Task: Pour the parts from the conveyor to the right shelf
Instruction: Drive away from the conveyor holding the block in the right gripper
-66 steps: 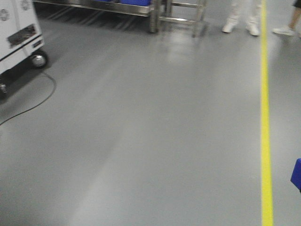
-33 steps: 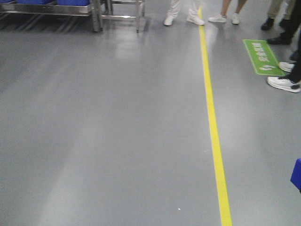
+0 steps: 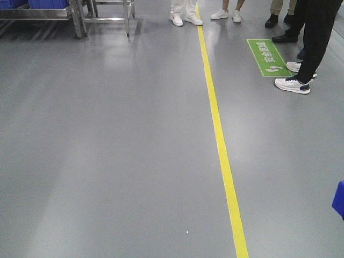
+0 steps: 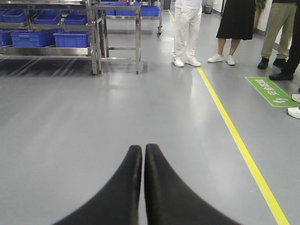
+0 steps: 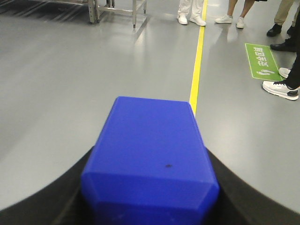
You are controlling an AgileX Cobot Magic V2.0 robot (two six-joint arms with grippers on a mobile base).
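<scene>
Hold: right gripper point(image 5: 150, 161), black fingers clamped on both sides of a bright blue plastic block point(image 5: 150, 136), which fills the whole gap between them.
Left side: left gripper point(image 4: 142, 149), black fingers pressed together tip to tip with nothing between them, over bare floor.
Block: carried above the floor; one blue corner also shows at the right edge of the front view.
Rack: steel-framed rack of deep blue rectangular plastic bins point(image 4: 47, 37), far ahead on the left and well apart from both grippers.
Floor: glossy grey floor point(image 3: 107, 134) with a yellow painted line point(image 3: 220, 145) running away from the robot; a green rectangular floor marking point(image 3: 267, 56) lies right of it.
People: person in white trousers point(image 4: 187, 28) stands just beside the line's far end, right of the rack — others stand around the green marking.
</scene>
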